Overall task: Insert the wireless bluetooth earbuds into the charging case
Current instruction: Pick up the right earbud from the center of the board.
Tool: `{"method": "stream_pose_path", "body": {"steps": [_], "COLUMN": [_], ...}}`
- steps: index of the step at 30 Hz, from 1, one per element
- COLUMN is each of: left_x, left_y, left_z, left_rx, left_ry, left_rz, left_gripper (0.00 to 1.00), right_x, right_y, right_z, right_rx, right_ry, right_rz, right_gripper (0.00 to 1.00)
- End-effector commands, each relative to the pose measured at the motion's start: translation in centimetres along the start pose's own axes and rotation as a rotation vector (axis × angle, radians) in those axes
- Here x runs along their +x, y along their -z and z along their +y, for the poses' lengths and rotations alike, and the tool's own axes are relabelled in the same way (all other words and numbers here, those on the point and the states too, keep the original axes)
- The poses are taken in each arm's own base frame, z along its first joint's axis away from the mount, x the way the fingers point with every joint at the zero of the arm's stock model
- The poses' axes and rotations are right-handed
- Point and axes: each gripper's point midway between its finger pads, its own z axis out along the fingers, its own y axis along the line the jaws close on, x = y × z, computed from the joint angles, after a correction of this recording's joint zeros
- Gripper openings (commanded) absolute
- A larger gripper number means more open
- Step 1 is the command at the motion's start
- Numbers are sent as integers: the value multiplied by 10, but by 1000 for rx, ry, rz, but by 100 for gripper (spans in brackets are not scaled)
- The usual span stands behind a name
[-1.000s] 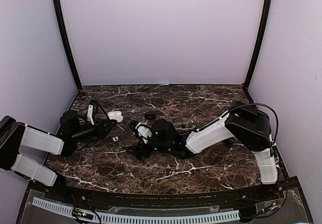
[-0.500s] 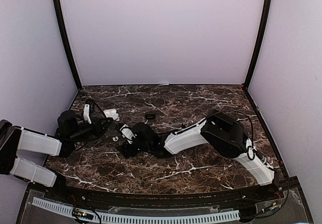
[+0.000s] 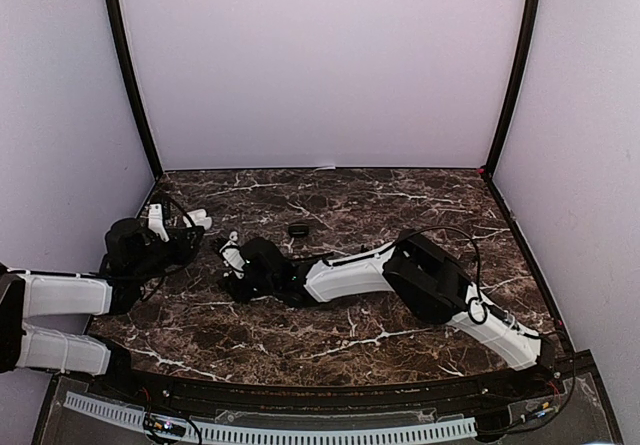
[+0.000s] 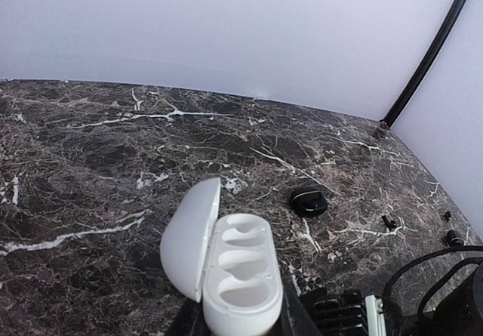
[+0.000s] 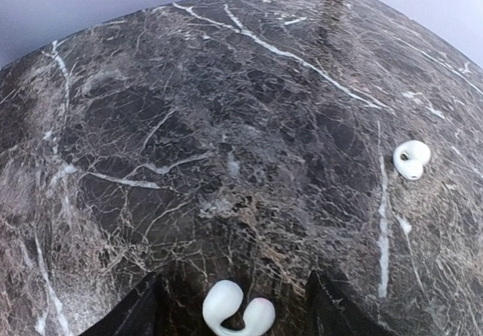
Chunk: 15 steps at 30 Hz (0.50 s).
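Observation:
My left gripper (image 4: 234, 325) is shut on a white charging case (image 4: 230, 264), held with its lid open and its hollows empty. In the top view the left gripper (image 3: 190, 223) holds the case (image 3: 198, 218) at the table's left side. My right gripper (image 5: 238, 317) is open, its fingers (image 5: 143, 309) wide apart. A white earbud (image 5: 235, 309) lies on the marble between them, touching neither. A second white earbud (image 5: 411, 159) lies farther back on the table. In the top view the right gripper (image 3: 232, 268) reaches far left, close to the left gripper.
A small black case (image 4: 309, 201) lies on the marble table (image 3: 400, 205); it also shows in the top view (image 3: 298, 230). Tiny black earbuds (image 4: 389, 221) lie further right in the left wrist view. The left wall is close behind the left arm.
The right arm has stretched leftward across the table until its open fingers straddle the white earbud. The left gripper has drawn back to the left with the open case.

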Motion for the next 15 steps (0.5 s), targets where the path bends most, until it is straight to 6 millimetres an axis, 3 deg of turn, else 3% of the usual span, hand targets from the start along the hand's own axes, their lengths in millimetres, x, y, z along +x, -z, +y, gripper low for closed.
{"method": "stream_pose_path", "body": {"steps": [1,9,15], "left_x": [3,4,10], "left_y": [4,5,3], "left_z": [7,3,-9], "left_rx": [-29,-7,72], "left_ry": [-12,-19,-44], "left_rz": [-3,-3,15], "left_gripper": [9,9,9], "right_x": [37,35,16], "right_y": [-11,-7,24], "right_z": [3,1,-4], "right_rx": [-8,-22,-2], "right_ry": [-31,-88,-73], "right_rz": [103,136,106], "right_gripper": [55,28,26]}}
